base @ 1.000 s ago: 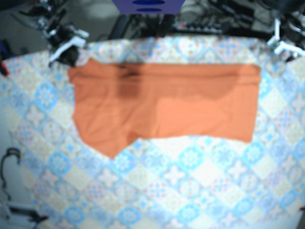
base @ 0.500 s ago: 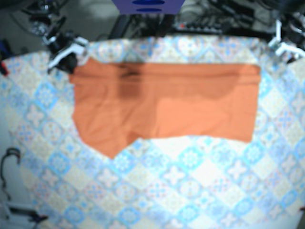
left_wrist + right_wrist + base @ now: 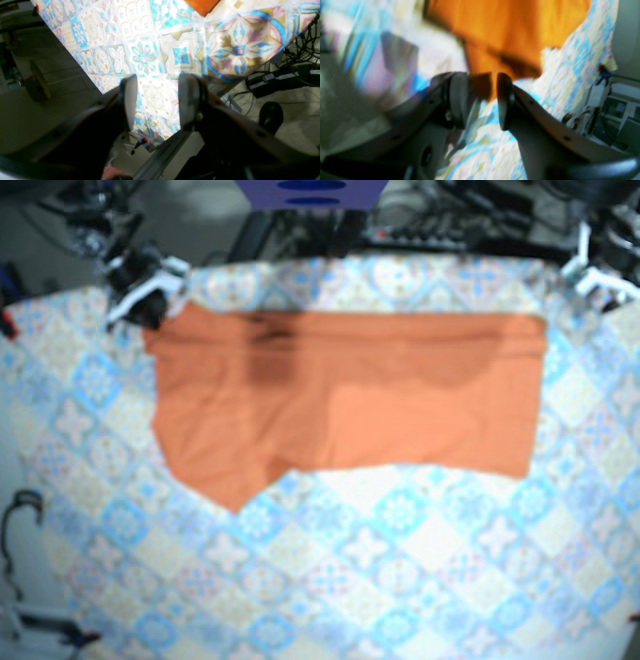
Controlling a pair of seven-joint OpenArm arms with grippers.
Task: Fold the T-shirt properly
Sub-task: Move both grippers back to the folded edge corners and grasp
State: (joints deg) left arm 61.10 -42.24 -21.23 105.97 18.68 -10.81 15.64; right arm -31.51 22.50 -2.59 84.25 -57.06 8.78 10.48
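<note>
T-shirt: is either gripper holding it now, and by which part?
Nothing is held. Both the left gripper and right gripper are open; the T-shirt lies flat on the tablecloth.

1 orange T-shirt (image 3: 340, 395), 1 patterned tablecloth (image 3: 400, 580), 2 claws (image 3: 156, 100) (image 3: 481, 97)

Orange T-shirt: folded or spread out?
Partly folded, it seems: orange T-shirt lies flat as a wide band with overlapping layers visible.

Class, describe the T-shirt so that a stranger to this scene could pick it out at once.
Start from the blue-and-cream tile-patterned tablecloth. In the upper half of the base view lies the T-shirt, spread flat in a wide band. It is the only plain orange thing against that busy pattern.
</note>
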